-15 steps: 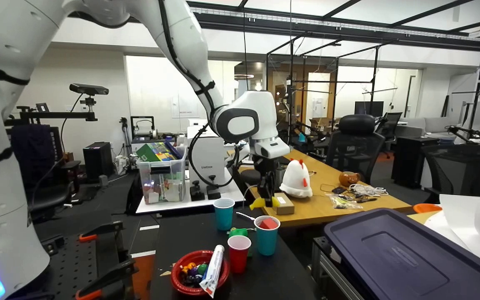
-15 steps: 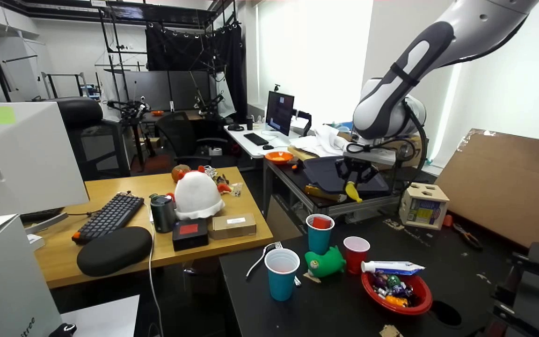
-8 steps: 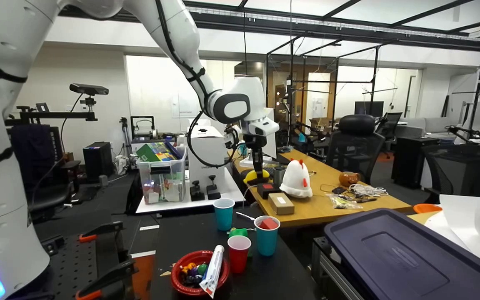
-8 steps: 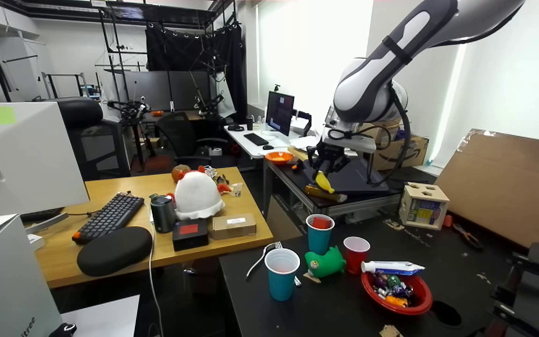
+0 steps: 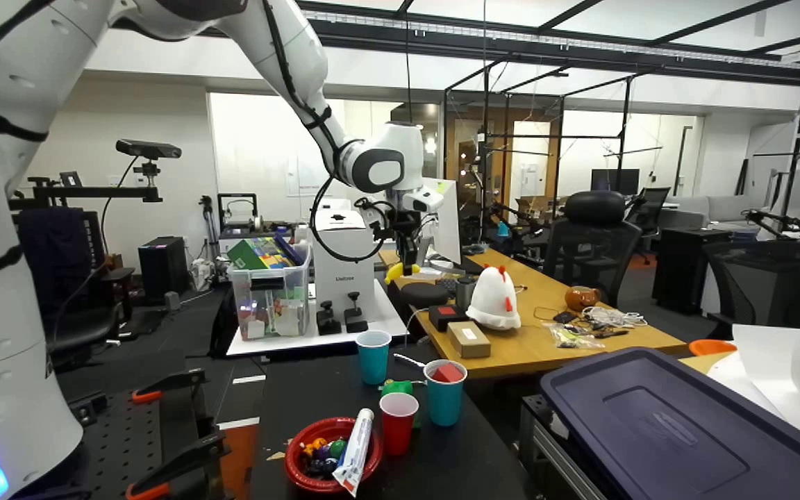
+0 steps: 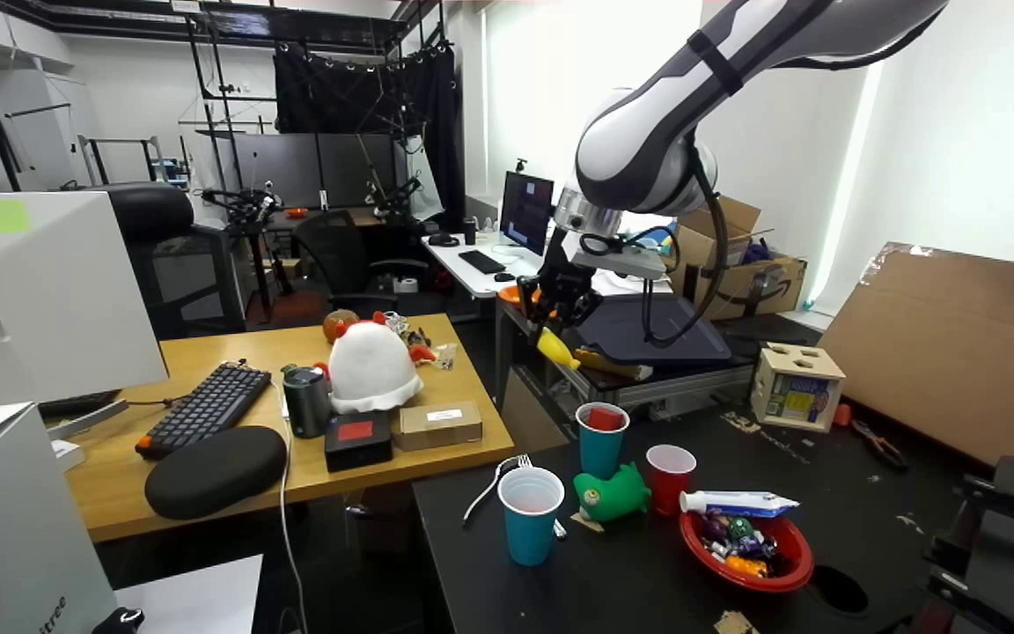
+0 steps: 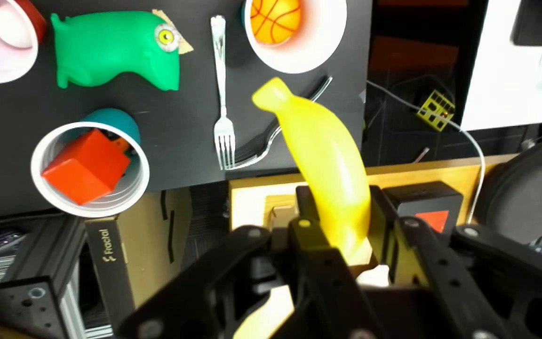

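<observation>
My gripper (image 7: pixel 341 207) is shut on a yellow toy banana (image 7: pixel 327 146), one finger against each side of its lower end. The stem end points free toward the top of the wrist view. Both exterior views show the banana (image 5: pixel 394 273) (image 6: pixel 557 349) held tilted in the air, touching no surface that I can make out. Beyond it in the wrist view lie a green animal toy (image 7: pixel 111 52), a fork (image 7: pixel 221 94), a teal cup (image 7: pixel 123 123) holding a red block (image 7: pixel 87 165), and a white-lined cup (image 7: pixel 320 52) with an orange ball (image 7: pixel 275 19). A darker curved utensil is partly hidden behind the banana.
On the black table (image 6: pixel 613 590) stand a red cup (image 6: pixel 667 493) and a red bowl (image 6: pixel 793 572) of small wrapped items, with a toothpaste tube (image 6: pixel 740 504) across its rim. A wooden desk (image 5: pixel 532 361) carries a white plush (image 5: pixel 494 298) and boxes. A dark lid (image 5: pixel 692 417) lies alongside.
The arm has carried the banana up and leftward in one exterior picture and leftward in the other, tilting it more. The grip is unchanged, and the tabletop things have stayed put.
</observation>
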Tool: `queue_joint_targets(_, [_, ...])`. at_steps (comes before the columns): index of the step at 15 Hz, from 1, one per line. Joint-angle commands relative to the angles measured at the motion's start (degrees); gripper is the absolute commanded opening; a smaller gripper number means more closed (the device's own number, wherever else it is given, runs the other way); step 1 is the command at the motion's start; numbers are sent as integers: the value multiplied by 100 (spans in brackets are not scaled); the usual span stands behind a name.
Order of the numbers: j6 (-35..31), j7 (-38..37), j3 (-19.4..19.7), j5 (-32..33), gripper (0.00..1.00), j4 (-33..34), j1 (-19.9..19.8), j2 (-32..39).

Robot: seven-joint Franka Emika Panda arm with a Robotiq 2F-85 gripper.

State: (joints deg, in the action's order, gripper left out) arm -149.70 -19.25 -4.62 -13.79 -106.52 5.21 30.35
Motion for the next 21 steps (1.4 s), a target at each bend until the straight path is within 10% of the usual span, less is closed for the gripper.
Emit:
queue_joint_targets(1, [496,707,-334,-105,7,531,-73,343])
queue_joint_targets(21, [3220,1755,-550,338,7,2666,420,2195])
